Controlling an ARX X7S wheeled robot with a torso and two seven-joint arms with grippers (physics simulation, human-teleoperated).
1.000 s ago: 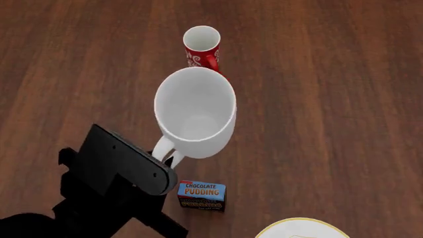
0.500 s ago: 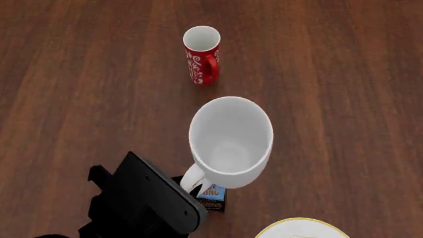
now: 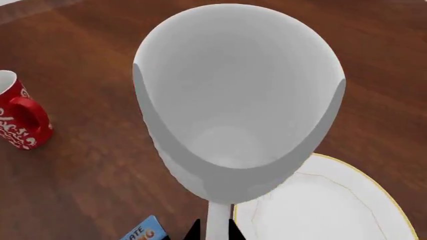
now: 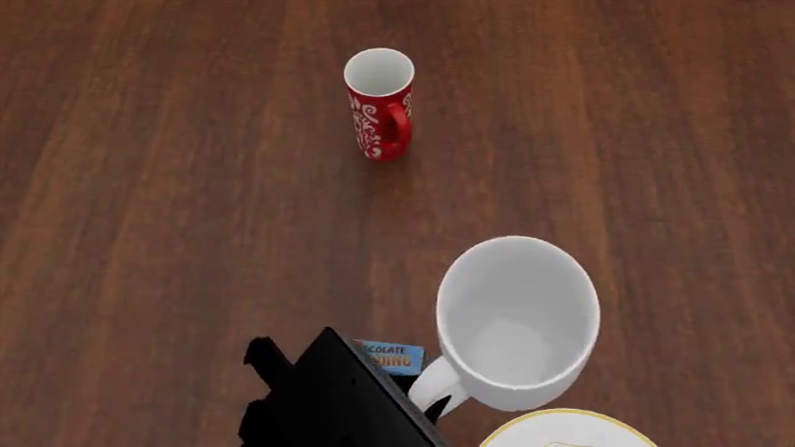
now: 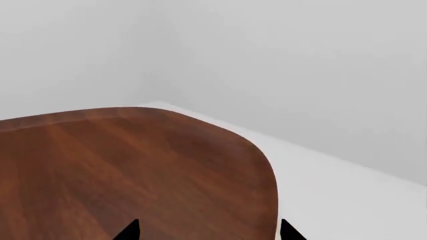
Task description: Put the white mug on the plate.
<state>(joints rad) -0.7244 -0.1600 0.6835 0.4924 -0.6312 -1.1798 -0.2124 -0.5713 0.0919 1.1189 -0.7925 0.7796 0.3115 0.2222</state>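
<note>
A: Step in hand, by my reading: carry the mug (image 4: 518, 321) over the plate (image 4: 565, 430) and set it down. The left gripper (image 3: 213, 231) has it by the handle, two dark fingertips closed against the white loop in the left wrist view.

B: Mug empty? Upright?

A: Empty. Mouth up, leaning a little. It seems to be held clear of the table (image 4: 162, 186), though the height cannot be read.

B: Where is the plate?

A: At the bottom edge of the head view, only its gold rim and a sliver of white showing. The mug's base overlaps that rim in both views, so it is near but not centred over it.

B: How to do this well?

A: Judgement only: bring the mug further over the plate until its base sits over the middle, level it, then lower straight. Let go only once the base rests flat. A handle grip leaves the body hanging to one side, so a quick release could tip it.

B: Obstacles?

A: Pudding box (image 4: 389, 357) just beside the left arm, partly hidden. Red mug (image 4: 379, 102) stands well apart, far side of the table.

B: Right gripper (image 5: 207, 231)?

A: Two tips visible, spread apart, nothing between them. It looks across a bare table corner, idle.
</note>
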